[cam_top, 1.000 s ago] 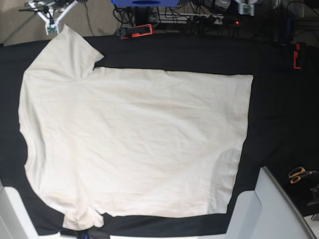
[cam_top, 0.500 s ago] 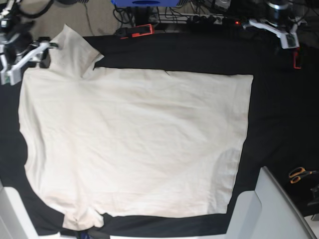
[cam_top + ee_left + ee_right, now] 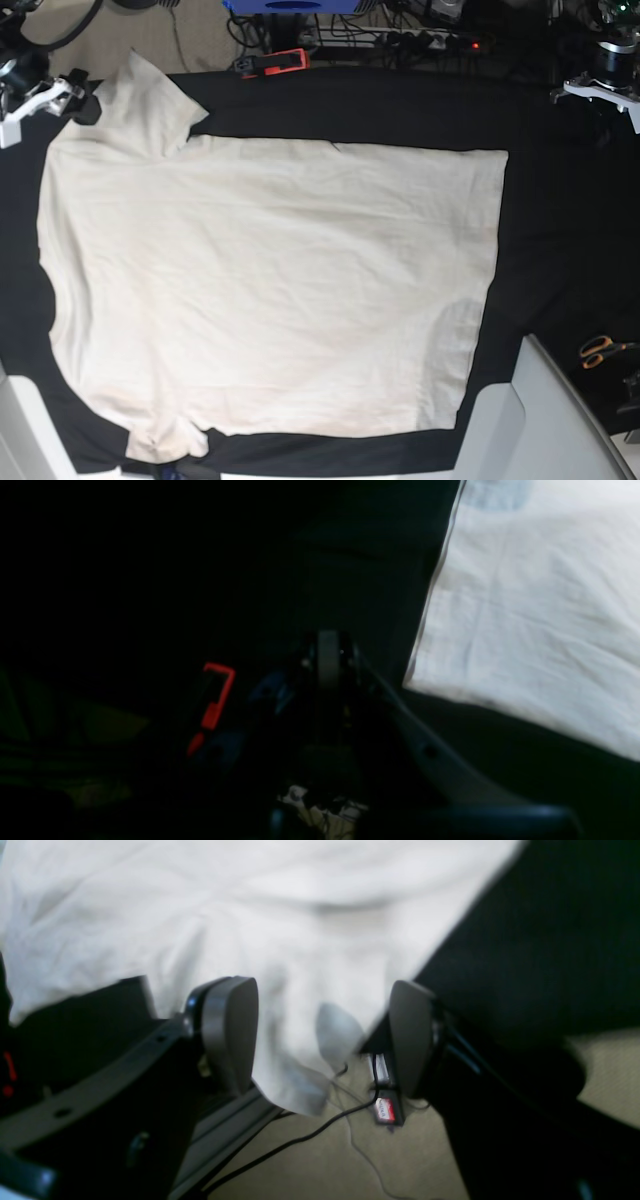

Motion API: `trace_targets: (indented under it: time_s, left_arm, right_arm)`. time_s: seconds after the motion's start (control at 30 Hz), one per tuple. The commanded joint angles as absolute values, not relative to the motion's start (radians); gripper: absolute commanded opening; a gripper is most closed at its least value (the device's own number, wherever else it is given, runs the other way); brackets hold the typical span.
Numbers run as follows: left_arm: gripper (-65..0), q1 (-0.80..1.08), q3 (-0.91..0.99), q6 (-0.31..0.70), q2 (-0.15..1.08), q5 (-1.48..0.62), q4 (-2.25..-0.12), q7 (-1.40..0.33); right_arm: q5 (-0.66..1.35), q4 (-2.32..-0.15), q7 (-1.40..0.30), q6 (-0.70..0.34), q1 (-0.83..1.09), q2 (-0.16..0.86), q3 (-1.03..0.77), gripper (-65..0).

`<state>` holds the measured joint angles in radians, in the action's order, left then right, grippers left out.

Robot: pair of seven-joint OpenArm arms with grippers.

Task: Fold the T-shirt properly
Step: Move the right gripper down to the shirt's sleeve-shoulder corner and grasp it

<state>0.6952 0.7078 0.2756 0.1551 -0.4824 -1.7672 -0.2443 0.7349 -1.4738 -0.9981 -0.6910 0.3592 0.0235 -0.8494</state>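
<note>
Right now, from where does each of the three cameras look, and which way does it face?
Base: high above, facing down on the whole T-shirt spread on the black table cloth; both arms show at the far corners.
Left wrist: on the left arm, facing along its shut left hand toward the shirt's hem corner; dark picture.
Right wrist: on the right arm, facing down between the open right hand at a sleeve over the table edge.
Shared: all views show the T-shirt and cloth.

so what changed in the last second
Both arms came into the base view: the right pincer reached the far sleeve of the T-shirt, jaws open astride its edge; the left pincer came in past the hem, shut. Nothing gripped. The T-shirt stayed flat, the scissors unmoved.
</note>
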Motion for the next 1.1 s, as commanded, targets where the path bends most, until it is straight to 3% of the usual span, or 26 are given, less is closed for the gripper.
trace_targets:
  time_s: [0.0,0.17,0.27,1.07]
  left_arm:
    - [-65.0,0.707,0.722,0.277,0.166,-0.489,-1.779,-0.222]
    - [-65.0,0.707,0.733,0.277,0.168,-0.489,-1.778,-0.223]
    - [-58.7,0.707,0.733,0.277,0.168,-0.489,-1.771,-0.223]
    - [-58.6,0.676,0.730,0.277,0.199,-0.495,-1.598,-0.222]
  right_arm:
    - [0.762,-1.477,-0.984,-0.698,0.354,0.041,-0.863,-26.9]
    - [0.763,-1.409,-0.951,-0.698,0.349,0.050,-0.857,-26.9]
    - [0.763,-1.360,-0.943,-0.698,0.348,0.051,-0.855,-26.9]
    - [0.760,-1.334,-1.000,-0.698,0.354,0.045,-0.852,-27.2]
